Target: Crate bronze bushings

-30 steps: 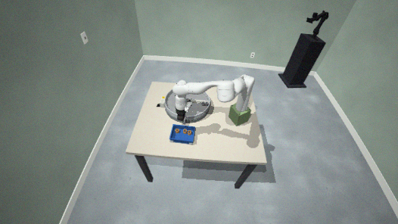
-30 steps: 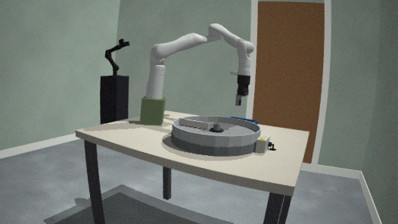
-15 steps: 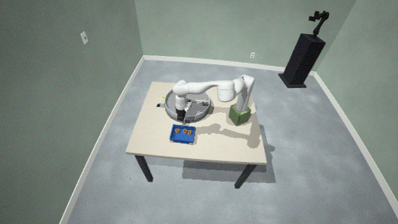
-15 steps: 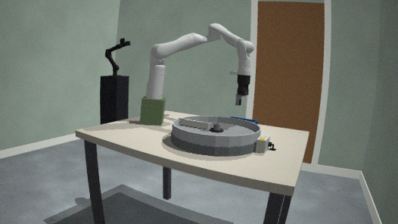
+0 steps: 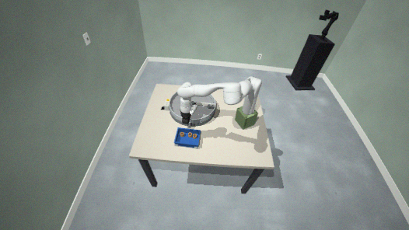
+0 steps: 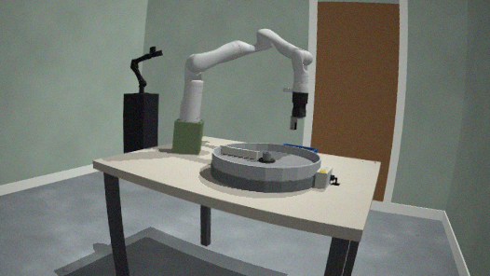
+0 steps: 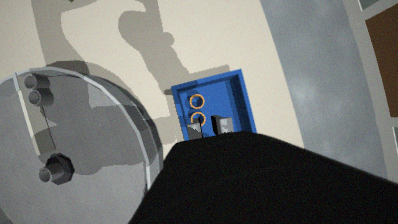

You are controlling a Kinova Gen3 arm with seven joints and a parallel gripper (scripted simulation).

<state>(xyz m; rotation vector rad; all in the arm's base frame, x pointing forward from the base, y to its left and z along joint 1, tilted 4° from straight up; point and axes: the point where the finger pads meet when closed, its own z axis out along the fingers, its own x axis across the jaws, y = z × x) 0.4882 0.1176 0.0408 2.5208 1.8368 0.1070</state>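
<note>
Nearest the camera in the wrist view is the black two-finger gripper (image 5: 190, 124) (image 6: 293, 123) (image 7: 206, 124), its body filling the lower right. From its fingertips, the blue rectangular crate (image 5: 197, 139) (image 6: 305, 147) (image 7: 249, 102) lies below; in the top view it is just under them toward the frame's bottom, with its long axis running left to right. Three bronze ring-shaped bushings (image 5: 190, 134) (image 7: 197, 101) are inside this crate; the wrist view shows only two. The fingers stand partly apart, with nothing between them, and they hang in the air, touching nothing.

On the round grey turning table (image 5: 173, 116) (image 6: 265, 173) (image 7: 131, 111), I see two grey steel bushings (image 5: 210, 106) (image 7: 35, 97), side by side at upper left of the wrist view. I see no bronze on it, so I judge the sorting is probably finished. What remains is to keep the arm up, away from the crate's wall.

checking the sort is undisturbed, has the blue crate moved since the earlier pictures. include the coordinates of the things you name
No, the blue crate (image 5: 187, 141) (image 6: 301, 148) (image 7: 212, 95) sits at the same place a little in from the table's (image 5: 155, 149) (image 6: 154, 174) (image 7: 220, 30) near edge.
</note>
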